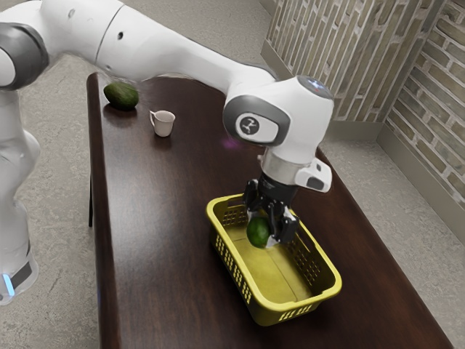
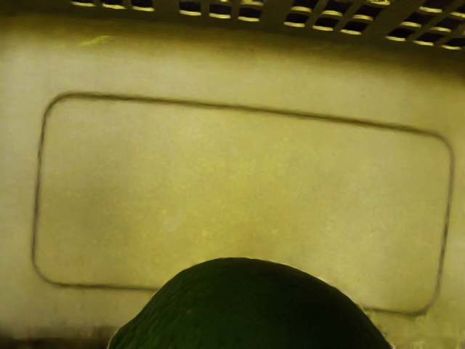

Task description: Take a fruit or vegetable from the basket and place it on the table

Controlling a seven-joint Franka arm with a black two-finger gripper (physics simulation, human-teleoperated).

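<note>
Green fruit (image 2: 251, 316) is nearest the wrist cam – rounded top edge, very dark w/ a faint sheen; ext. view gives it a brighter green patch, plump & oval. It's pinched in the jaws of the black gripper (image 1: 268, 227), one jaw on either side, inside the outline of the basket's rim; clearance off the basket floor (image 2: 240, 196): can't tell.

Wrist view gives that floor close up: mottled yellow, thin dark rounded-corner rectangle, slotted wall (image 2: 334, 22) past it. Ext. view gives the whole yellow basket (image 1: 267, 313), standing on the dark brown bench (image 1: 156, 240).

Up the arm (image 1: 171, 54): white shell, round dark badge (image 1: 249, 126) w/ a pale emblem, plus a small bluish mark (image 1: 315, 84) on the cap nearby – both too small to read. Blue light strip (image 1: 8, 284) low on the base.

Farther out, ext. view: white mug (image 1: 164, 125), upright, handle toward the view's left, & near it a second green fruit (image 1: 121, 95), dark & mottled, by the bench's end. Brick-patterned walls (image 1: 349, 65) & grey room floor (image 1: 62, 171) beyond.
</note>
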